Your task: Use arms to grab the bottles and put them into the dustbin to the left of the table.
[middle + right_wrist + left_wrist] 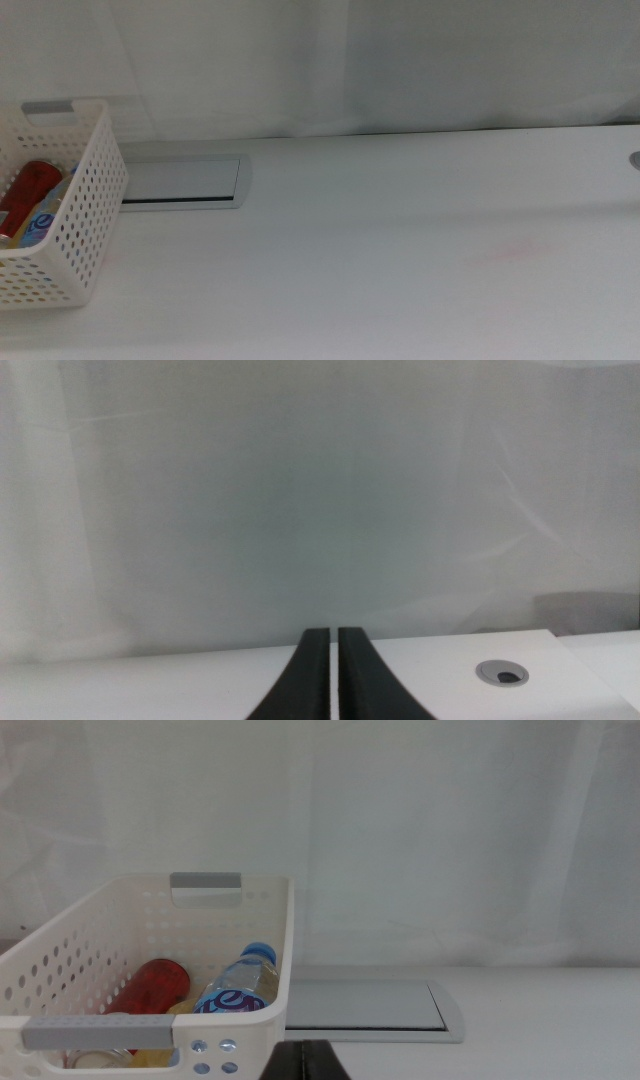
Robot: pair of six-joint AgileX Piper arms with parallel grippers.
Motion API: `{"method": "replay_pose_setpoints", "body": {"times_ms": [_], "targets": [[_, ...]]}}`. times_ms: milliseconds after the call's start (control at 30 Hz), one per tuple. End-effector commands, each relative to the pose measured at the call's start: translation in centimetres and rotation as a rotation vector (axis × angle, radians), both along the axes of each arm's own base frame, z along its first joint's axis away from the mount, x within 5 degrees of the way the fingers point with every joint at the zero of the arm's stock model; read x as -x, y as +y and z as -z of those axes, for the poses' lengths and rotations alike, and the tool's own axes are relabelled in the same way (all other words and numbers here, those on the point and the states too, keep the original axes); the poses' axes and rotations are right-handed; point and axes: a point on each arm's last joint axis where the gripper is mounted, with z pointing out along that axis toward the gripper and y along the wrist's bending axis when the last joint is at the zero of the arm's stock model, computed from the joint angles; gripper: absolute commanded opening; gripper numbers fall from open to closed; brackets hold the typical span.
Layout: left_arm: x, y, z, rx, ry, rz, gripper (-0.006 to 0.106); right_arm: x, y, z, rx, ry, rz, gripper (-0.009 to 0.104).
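Now, bottles (pixel 35 205) inside dustbin (pixel 85 215) at table's (pixel 400 270) left edge.

dustbin (pixel 70 200) chopped off by the left edge, red can (pixel 30 190) and water bottle (pixel 240 988) half buried inside, left gripper (pixel 303 1060) barely peeking in

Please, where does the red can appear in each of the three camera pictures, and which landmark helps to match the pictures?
Middle view: the red can lies inside the white basket, at the picture's left edge.
Left wrist view: the red can lies in the white basket, beside the blue-capped bottle.
Right wrist view: not in it; only the right pincer and the table show.
Shared landmark: the flat grey tray next to the basket.
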Motion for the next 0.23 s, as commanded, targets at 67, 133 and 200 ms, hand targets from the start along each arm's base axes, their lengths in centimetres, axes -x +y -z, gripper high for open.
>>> {"method": "replay_pose_setpoints", "body": {"times_ms": [67, 133, 200], "targets": [[0.16, -0.07, 0.62, 0.012, -0.024, 0.009, 0.0, 0.07, -0.03, 1.18, -0.02, 0.01, 0.003, -0.003], [0.16, -0.07, 0.62, 0.012, -0.024, 0.009, 0.0, 0.07, -0.03, 1.18, -0.02, 0.01, 0.003, -0.003], [0.16, -0.07, 0.62, 0.012, -0.024, 0.009, 0.0, 0.07, -0.03, 1.18, -0.02, 0.01, 0.003, -0.003]]}}
